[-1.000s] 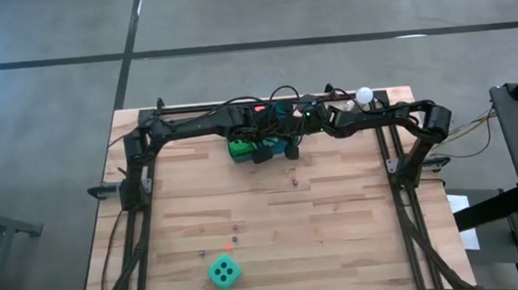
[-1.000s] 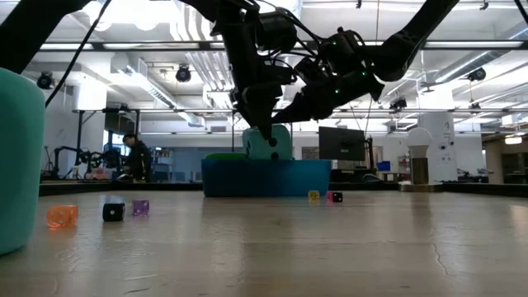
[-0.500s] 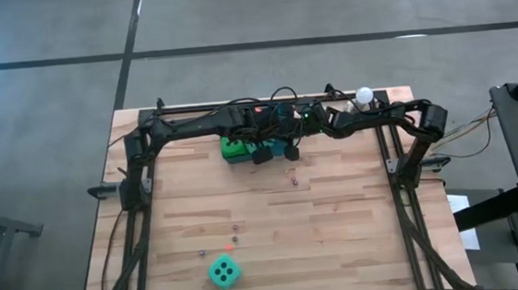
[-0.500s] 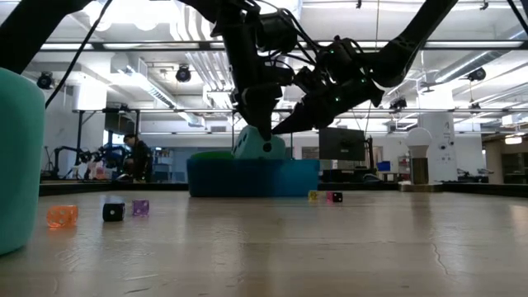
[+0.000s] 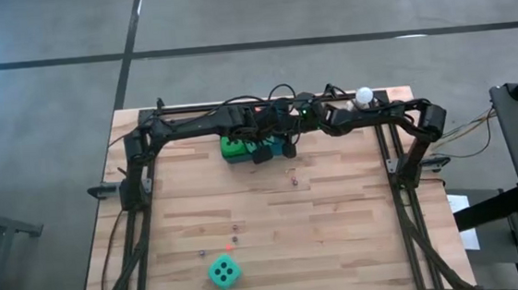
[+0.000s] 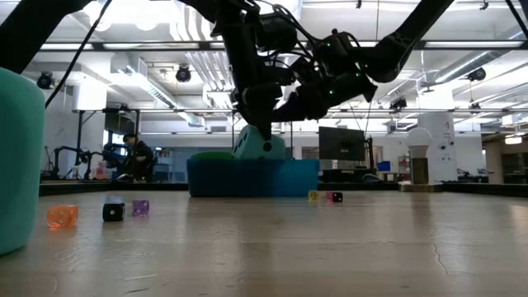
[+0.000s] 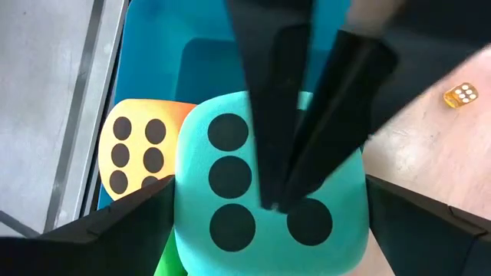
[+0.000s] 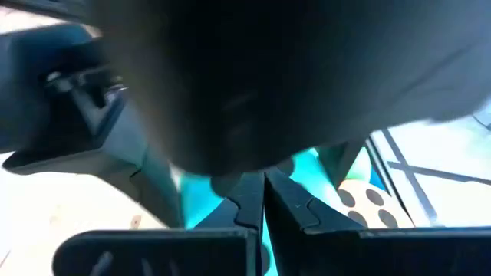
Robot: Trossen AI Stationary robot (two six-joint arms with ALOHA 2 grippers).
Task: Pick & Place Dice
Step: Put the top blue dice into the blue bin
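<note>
While scanning the counter (image 5: 341, 240) from above, find both arms meeting at its far edge, over the blue tray (image 6: 223, 177). Note the left end effector (image 5: 276, 150) spread wide, with fingers (image 7: 115, 230) standing on either side of a teal die (image 7: 230, 230); closed on nothing, and cannot tell whether touching its flanks. Note the right end effector (image 8: 263, 203) pressed fully shut, empty, with tips poised at the top face of that same teal die, among the dark pips; cannot tell whether resting on it or just clear.

See that die riding high in the tray, poking above the rim in the low view. Beside it, partly tucked under, spot an orange die (image 7: 134, 149) showing six pips. Spot also a green die (image 5: 232, 147) at the tray's left end.

Well apart from all this, near the counter's front edge, find a second teal die (image 5: 224, 272) lying alone, five pips up.

Between tray and front edge, pick out several tiny dice scattered loose: orange (image 6: 62, 216), black (image 6: 113, 211), purple (image 6: 140, 207), yellow (image 6: 313, 196), pink (image 6: 334, 196).

At the far right corner, note a white light bulb. Beyond the counter, in the room, a seated person (image 6: 136, 157).
</note>
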